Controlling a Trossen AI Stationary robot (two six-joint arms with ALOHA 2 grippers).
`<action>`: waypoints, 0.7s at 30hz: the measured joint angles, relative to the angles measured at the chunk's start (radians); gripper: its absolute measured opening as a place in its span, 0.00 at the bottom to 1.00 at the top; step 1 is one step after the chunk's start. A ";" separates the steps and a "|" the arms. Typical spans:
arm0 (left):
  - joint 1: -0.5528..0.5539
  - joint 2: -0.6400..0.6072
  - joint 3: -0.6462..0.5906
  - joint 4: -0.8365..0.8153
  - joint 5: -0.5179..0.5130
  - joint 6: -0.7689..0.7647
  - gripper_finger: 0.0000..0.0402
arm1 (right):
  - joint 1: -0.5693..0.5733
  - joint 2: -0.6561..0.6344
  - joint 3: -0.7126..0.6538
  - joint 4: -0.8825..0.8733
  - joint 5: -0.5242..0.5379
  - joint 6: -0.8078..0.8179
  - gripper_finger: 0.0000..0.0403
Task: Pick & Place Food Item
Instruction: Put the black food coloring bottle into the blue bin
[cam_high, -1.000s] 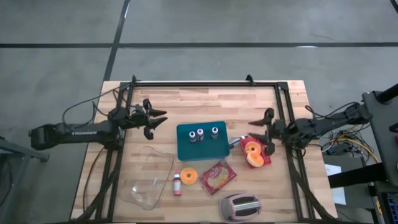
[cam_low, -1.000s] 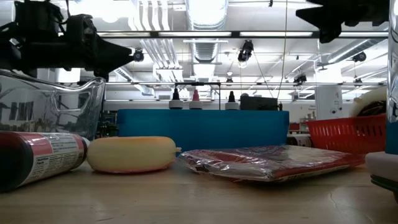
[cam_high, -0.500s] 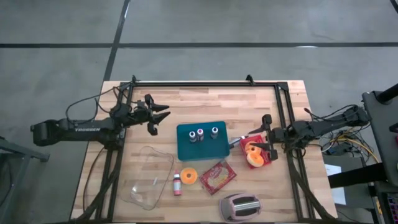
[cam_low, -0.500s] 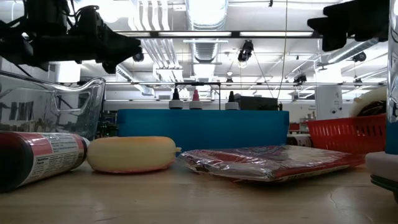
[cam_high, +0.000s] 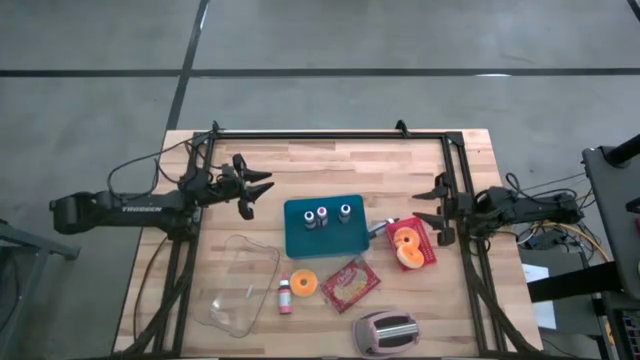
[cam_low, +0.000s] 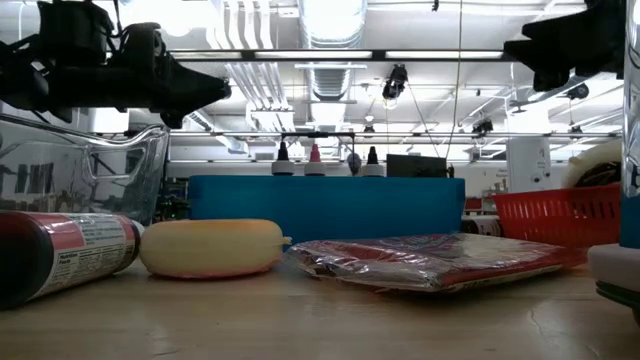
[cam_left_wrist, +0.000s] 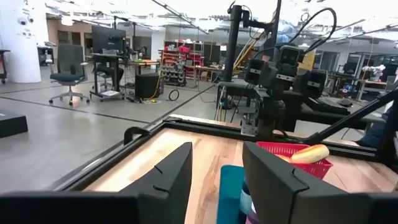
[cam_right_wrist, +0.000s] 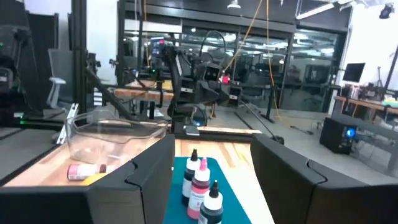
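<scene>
A red basket (cam_high: 428, 251) at the table's right holds orange ring-shaped food (cam_high: 405, 245) and a pale yellow piece (cam_left_wrist: 310, 154). A flat wrapped food packet (cam_high: 350, 283) and a yellow-orange disc (cam_high: 304, 283) lie on the wood near the front. My right gripper (cam_high: 426, 207) hangs open in the air at the right frame rail, just beyond the basket's far side, holding nothing. My left gripper (cam_high: 262, 191) is open and level above the table's far left part, left of the teal box (cam_high: 323, 227), with nothing between its fingers (cam_left_wrist: 177, 177).
Three small bottles (cam_high: 322, 215) stand in the teal box. A clear container (cam_high: 240, 285) lies at the front left, with a small pink bottle (cam_high: 285, 296) beside it. A toaster (cam_high: 387, 333) is at the front edge. A black frame (cam_high: 330, 135) rims the table.
My right gripper has drawn back toward the table's right edge and sunk a little, moving away from the space above the red basket; it stays open.
</scene>
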 joint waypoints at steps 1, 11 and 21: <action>0.000 0.003 0.000 0.003 0.000 0.001 0.37 | 0.000 -0.008 -0.004 -0.004 0.000 0.005 0.51; 0.001 0.022 0.004 0.021 -0.036 0.024 0.37 | 0.001 -0.006 -0.015 -0.022 0.021 0.048 0.51; 0.003 0.027 0.031 0.000 -0.049 0.026 0.37 | 0.001 -0.008 -0.015 -0.021 0.109 -0.012 0.51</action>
